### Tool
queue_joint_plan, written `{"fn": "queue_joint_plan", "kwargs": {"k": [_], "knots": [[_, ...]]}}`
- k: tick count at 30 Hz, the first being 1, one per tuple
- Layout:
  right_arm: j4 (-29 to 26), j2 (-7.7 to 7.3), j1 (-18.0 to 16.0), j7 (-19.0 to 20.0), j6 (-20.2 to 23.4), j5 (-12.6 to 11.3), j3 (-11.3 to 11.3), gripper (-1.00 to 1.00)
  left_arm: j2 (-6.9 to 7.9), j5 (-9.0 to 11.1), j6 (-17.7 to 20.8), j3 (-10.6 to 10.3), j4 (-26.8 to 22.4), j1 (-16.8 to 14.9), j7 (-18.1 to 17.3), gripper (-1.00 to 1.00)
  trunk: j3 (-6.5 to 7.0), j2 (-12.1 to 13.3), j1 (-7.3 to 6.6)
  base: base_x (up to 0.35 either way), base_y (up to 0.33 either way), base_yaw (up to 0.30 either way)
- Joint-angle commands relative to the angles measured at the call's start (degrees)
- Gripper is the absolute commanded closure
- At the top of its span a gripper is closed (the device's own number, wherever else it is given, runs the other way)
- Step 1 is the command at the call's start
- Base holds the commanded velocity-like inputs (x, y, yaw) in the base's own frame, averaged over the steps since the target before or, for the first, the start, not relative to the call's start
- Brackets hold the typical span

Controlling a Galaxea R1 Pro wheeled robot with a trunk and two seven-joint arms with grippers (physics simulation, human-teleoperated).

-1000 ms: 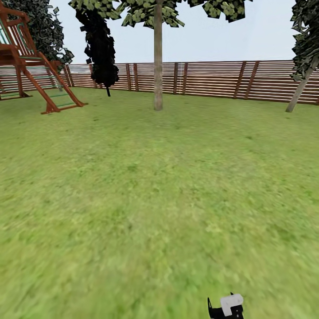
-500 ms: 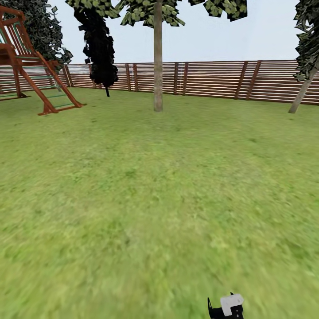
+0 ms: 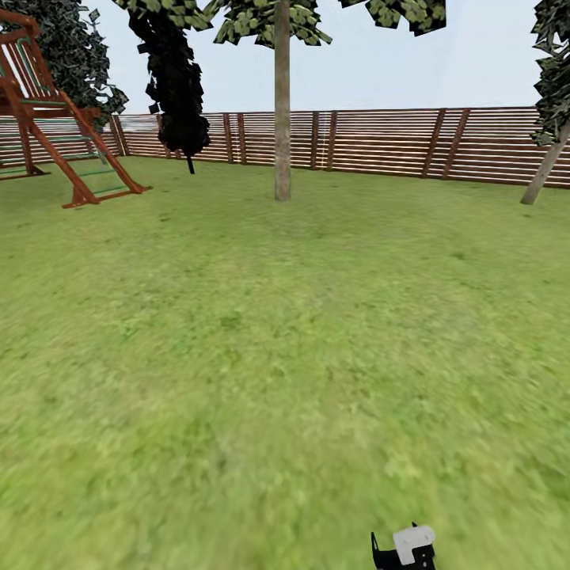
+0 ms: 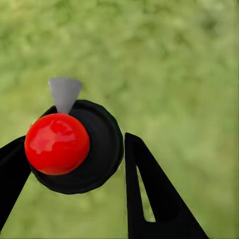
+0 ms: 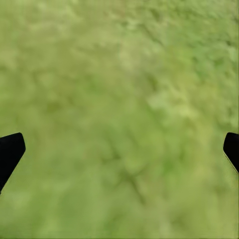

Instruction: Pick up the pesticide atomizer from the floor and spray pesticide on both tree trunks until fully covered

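We should keep the left claw (image 4: pixel 74 142) steady and the nozzle facing forward as we roll on, stopping only once the tree trunk (image 3: pixel 282 119), well ahead across the floor (image 3: pixel 237 356), is near. That claw looks narrowed around the pesticide atomizer (image 4: pixel 102 149), its fingers against the dark body. The right claw (image 5: pixel 119 144) hangs spread wide and empty above the grass.

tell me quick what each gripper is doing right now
Left gripper: shut on the spray bottle.
Right gripper: open, nothing between its fingers, grass beyond.
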Motion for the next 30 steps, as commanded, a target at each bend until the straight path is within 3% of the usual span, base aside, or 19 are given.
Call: {"fn": "queue_joint_plan", "kwargs": {"k": [1,30], "knots": [[0.1,-0.01,0.0,-0.2,-0.2,0.6,-0.4,-1.00,0.00,-0.2,-0.2,0.2,0.1,0.0,0.0,1.00,-0.05,0.0,0.03,0.336,0.000,0.000],[0.1,0.02,0.0,-0.2,-0.2,0.6,-0.4,-1.00,0.00,-0.2,-0.2,0.2,0.1,0.0,0.0,1.00,-0.05,0.0,0.03,0.336,0.000,0.000]]}}
